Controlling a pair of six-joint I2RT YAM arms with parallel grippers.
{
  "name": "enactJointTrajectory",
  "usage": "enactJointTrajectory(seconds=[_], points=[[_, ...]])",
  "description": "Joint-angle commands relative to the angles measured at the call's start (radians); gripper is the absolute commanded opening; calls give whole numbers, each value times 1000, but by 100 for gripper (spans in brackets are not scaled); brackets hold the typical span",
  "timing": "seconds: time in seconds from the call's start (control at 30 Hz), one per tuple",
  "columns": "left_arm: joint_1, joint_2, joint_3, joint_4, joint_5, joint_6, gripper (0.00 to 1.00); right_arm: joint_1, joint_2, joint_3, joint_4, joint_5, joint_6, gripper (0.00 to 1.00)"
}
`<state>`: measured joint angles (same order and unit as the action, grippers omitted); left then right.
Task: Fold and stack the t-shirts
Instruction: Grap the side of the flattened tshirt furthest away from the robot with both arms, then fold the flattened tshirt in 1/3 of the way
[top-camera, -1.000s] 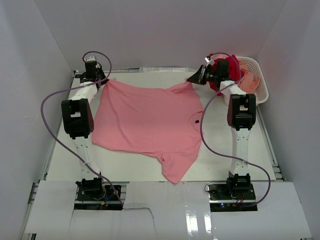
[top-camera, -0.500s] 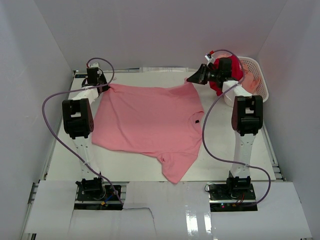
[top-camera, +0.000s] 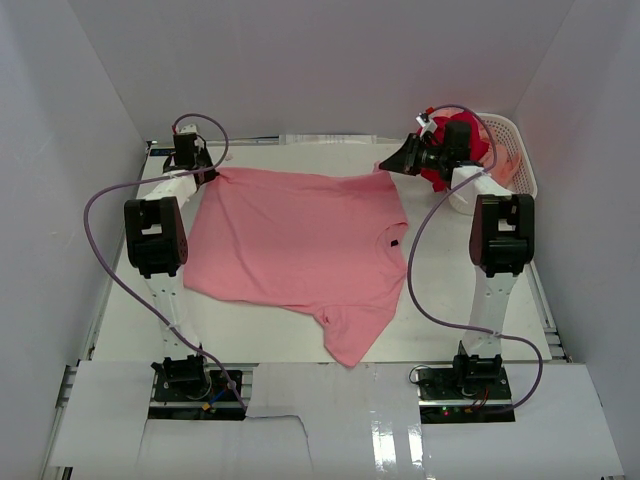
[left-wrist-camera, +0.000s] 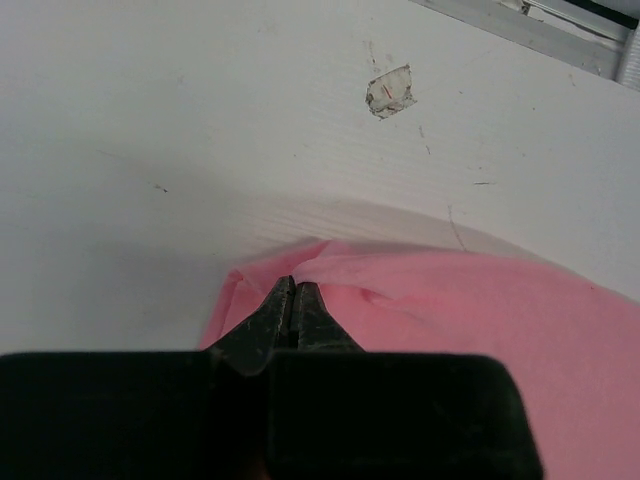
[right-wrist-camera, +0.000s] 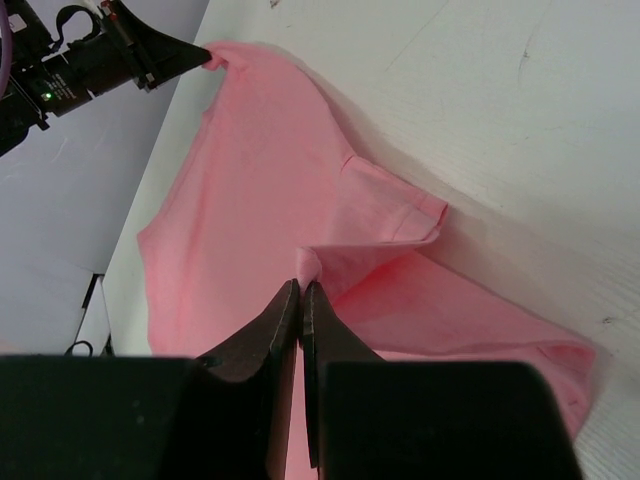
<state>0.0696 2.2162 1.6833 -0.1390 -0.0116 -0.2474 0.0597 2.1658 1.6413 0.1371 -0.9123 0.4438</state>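
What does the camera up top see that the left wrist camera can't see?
Only the top camera shows the whole pink shirt spread out, the right hand pinching its far right corner, and the white basket holding a red shirt. Both cameras show a small scrap of tape stuck to the table. Both show the left hand shut on the pink shirt's far left corner.

Red tee (top-camera: 482, 143) partly behind R arm (top-camera: 500, 236)
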Motion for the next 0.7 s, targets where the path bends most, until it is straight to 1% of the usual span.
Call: enactJointTrajectory(seconds=[0.0, 0.5, 0.67], points=[[4, -90, 46, -19, -33, 7, 0, -14, -92, -11, 32, -22, -19, 8], [4, -108, 65, -47, -63, -15, 0, -29, -187, -98, 32, -28, -40, 8], [4, -118, 64, -56, -77, -26, 0, -31, -228, -158, 32, -23, -53, 8]])
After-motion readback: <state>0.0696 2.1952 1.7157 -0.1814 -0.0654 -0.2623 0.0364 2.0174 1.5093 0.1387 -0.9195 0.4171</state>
